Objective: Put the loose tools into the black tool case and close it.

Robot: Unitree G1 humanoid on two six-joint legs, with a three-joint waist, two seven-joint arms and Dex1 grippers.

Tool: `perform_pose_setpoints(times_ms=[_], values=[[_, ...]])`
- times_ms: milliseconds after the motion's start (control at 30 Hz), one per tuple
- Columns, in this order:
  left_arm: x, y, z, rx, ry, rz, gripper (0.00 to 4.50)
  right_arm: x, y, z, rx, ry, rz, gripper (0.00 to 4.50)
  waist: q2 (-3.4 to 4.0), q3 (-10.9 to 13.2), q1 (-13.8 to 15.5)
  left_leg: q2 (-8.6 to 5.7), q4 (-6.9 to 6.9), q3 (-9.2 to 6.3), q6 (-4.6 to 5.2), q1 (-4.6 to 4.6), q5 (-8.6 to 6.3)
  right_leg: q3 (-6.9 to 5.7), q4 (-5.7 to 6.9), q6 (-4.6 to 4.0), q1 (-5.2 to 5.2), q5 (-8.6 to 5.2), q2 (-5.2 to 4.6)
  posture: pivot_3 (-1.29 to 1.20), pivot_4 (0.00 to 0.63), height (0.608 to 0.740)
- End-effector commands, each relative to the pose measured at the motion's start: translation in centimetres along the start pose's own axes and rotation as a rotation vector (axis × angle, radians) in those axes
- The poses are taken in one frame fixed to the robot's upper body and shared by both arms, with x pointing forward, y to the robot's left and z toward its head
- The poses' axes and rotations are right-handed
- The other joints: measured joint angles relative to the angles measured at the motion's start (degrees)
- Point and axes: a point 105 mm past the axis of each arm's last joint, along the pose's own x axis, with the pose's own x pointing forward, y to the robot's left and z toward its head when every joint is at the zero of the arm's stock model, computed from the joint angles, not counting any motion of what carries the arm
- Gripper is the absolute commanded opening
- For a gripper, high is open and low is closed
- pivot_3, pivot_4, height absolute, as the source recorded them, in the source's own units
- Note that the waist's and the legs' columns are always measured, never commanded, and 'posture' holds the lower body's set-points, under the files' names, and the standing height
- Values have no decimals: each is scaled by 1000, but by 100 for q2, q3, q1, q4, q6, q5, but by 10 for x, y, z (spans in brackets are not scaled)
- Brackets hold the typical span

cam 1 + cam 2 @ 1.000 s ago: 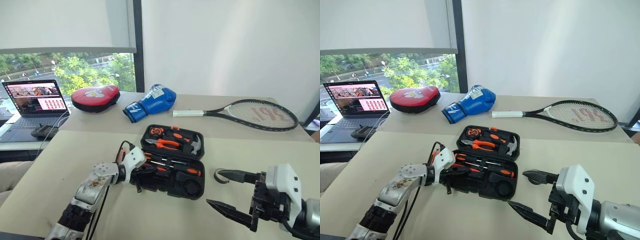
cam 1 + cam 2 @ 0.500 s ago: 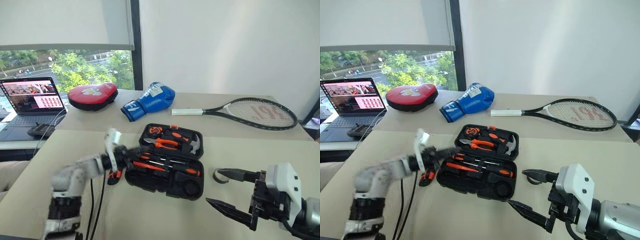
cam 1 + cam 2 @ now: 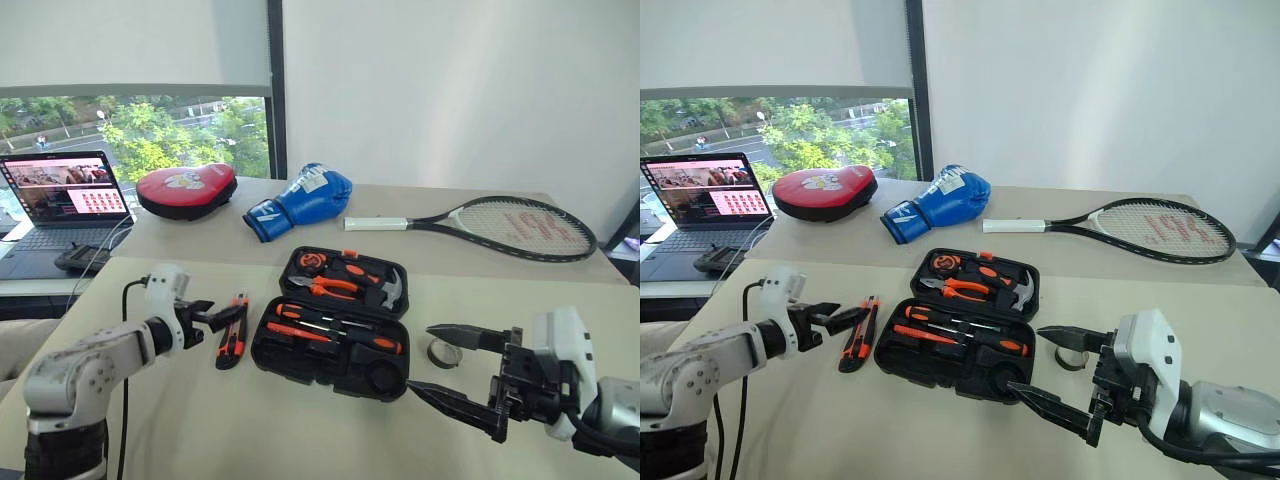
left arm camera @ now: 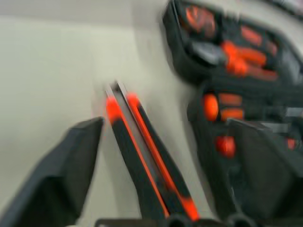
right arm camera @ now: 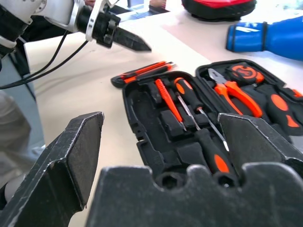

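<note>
A laptop point(image 3: 62, 196), red pad point(image 3: 187, 189), blue glove point(image 3: 301, 202) and racket point(image 3: 490, 226) lie beyond the open black tool case point(image 3: 333, 322), utility knife point(image 3: 232, 331) beside it; left gripper point(image 3: 222, 316) and right gripper point(image 3: 442, 366) both gape empty.

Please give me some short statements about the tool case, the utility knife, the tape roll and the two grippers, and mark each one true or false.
1. The black tool case is closed. False: it lies open, lid back, with tools in its slots.
2. The utility knife lies on the table beside the case, on the robot's left. True.
3. The left gripper holds the utility knife. False: its jaws are open and the knife lies on the table below them.
4. The tape roll sits on the table, outside the case on the robot's right. True.
5. The right gripper has its jaws open and holds nothing. True.
6. Orange-handled pliers lie on the table next to the racket. False: they sit inside the case lid.
</note>
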Motion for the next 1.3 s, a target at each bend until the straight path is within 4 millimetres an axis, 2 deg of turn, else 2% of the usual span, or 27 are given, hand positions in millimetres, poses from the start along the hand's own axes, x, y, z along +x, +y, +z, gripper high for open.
perform_pose_setpoints(times_ms=[33,133,167,200,233,267,533,667,833,933,1200,1267,1300], values=[[4,-19,19,43,-78,-35,4459,1,-1,4,-51,-6,16,4500,1,1,8,-1,0,0,0,0,0,0,0,-4,0,-2,-1,0,150,740],[15,-24,27,96,-100,-37,4459,2,-1,4,-61,-7,19,4500,-2,2,-11,2,-1,0,-8,1,5,0,3,-12,-2,-3,5,0,150,740],[19,-28,29,109,-107,-57,3947,2,-2,4,-66,-6,15,4500,-1,3,-12,1,-4,1,-9,4,7,0,4,-13,0,-3,9,0,150,740],[23,-33,30,150,-113,-74,3722,2,-2,4,-69,-6,13,4500,-1,3,-15,0,-4,1,-9,5,7,0,6,-13,0,-2,12,0,150,740],[27,-36,29,177,-117,-89,3269,3,-2,4,-70,-6,12,4500,0,3,-17,-1,-4,2,-9,3,7,0,4,-14,-1,-2,19,0,150,740],[31,-38,26,189,-115,-109,3000,3,-1,4,-73,-5,9,4500,0,3,-18,-1,-6,3,-8,6,7,0,4,-14,1,-3,24,0,150,740],[51,-34,-3,297,-63,-162,59,-1,3,5,-83,1,-26,4500,0,3,-30,0,-12,5,-1,0,3,-3,1,-17,-6,-5,22,0,150,740],[57,-37,-24,354,-28,-197,59,-1,6,6,-83,1,-45,4500,-1,3,-26,0,-11,6,3,-2,0,-3,-4,-23,-4,-8,9,0,150,740],[54,-37,-60,472,88,-251,59,-4,8,5,-81,11,-63,4500,11,-4,-27,1,-13,6,6,2,-2,-2,-5,-21,-3,-8,-1,0,150,740],[52,-36,-73,513,140,-275,59,-5,8,6,-80,12,-64,4500,29,-14,-27,2,-14,6,8,11,-4,-2,-6,-35,3,-16,-7,0,150,740],[48,-29,-83,600,213,-275,59,-4,9,4,-71,22,-58,4500,54,-30,-26,3,-14,8,9,32,-4,-3,-3,-31,19,-24,-2,0,150,740],[44,-28,-76,558,173,-264,59,-3,8,3,-71,22,-54,4500,58,-32,-38,3,-15,9,9,33,-4,-2,-2,-28,18,-25,0,0,150,740],[42,-31,-63,472,99,-261,59,-2,7,3,-70,21,-51,4500,59,-32,-54,3,-16,10,9,33,-4,-2,-2,-28,17,-25,1,0,150,740]])
